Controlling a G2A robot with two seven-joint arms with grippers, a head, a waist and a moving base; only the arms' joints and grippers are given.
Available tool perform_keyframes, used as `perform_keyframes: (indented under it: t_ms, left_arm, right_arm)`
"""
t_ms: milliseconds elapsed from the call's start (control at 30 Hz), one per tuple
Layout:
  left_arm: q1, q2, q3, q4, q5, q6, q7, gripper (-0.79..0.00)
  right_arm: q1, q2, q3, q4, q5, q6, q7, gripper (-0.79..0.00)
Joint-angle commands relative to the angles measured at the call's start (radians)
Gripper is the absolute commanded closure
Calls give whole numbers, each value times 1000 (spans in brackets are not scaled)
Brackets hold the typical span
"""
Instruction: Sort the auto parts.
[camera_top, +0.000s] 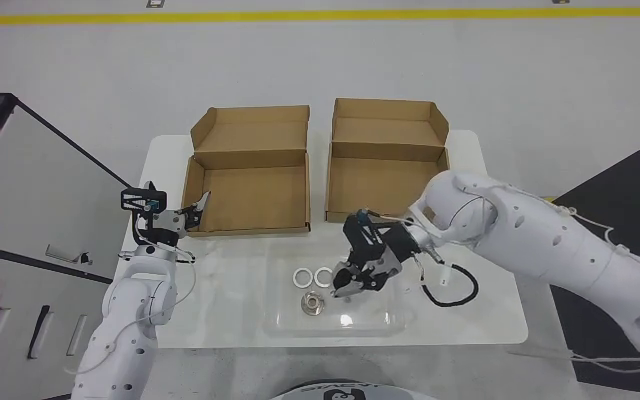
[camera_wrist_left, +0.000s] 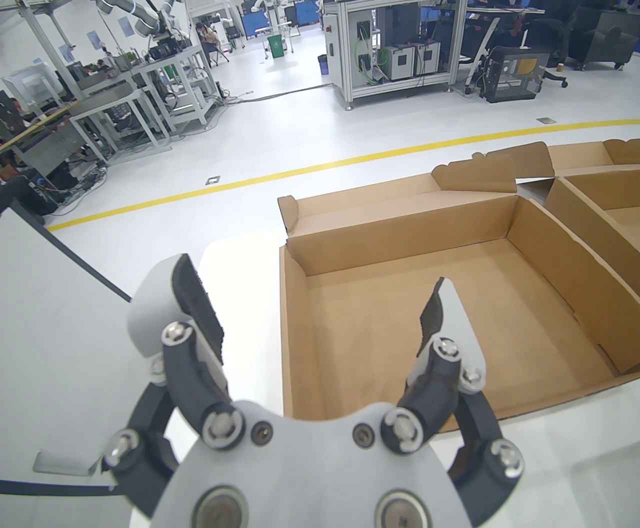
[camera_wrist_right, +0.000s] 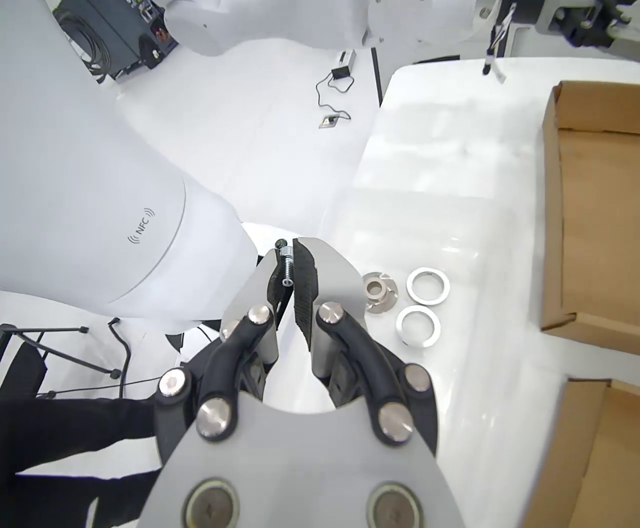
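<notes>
Pinching bolt (camera_wrist_right: 286, 271) (right gripper (camera_wrist_right: 288, 256))

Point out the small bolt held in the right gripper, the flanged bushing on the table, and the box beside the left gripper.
bolt (camera_wrist_right: 287, 265): right wrist view, its threaded shank.
flanged bushing (camera_wrist_right: 376, 289): right wrist view, its raised hub.
box (camera_wrist_left: 500, 300): left wrist view, its bare floor.

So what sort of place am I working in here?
Probably a robotics lab or industrial workshop: a yellow line is painted across the floor, metal workbenches and framed equipment racks stand behind, and another robot arm is mounted on a bench.
</notes>
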Motion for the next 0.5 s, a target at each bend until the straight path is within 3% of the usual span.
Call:
perform_keyframes:
  t_ms: [0, 167, 467]
  left_arm:
    - [0, 0, 0, 0, 0, 0, 0, -785]
    - [0, 0, 0, 0, 0, 0, 0, -785]
    - [0, 0, 0, 0, 0, 0, 0, -785]
  right_arm:
    - [-16, 15, 23, -13, -28, 0, -32, 0]
    - [-45, 53, 69, -46, -103, 0, -106, 0]
    - [-47, 56, 70, -46, -111, 0, -106, 0]
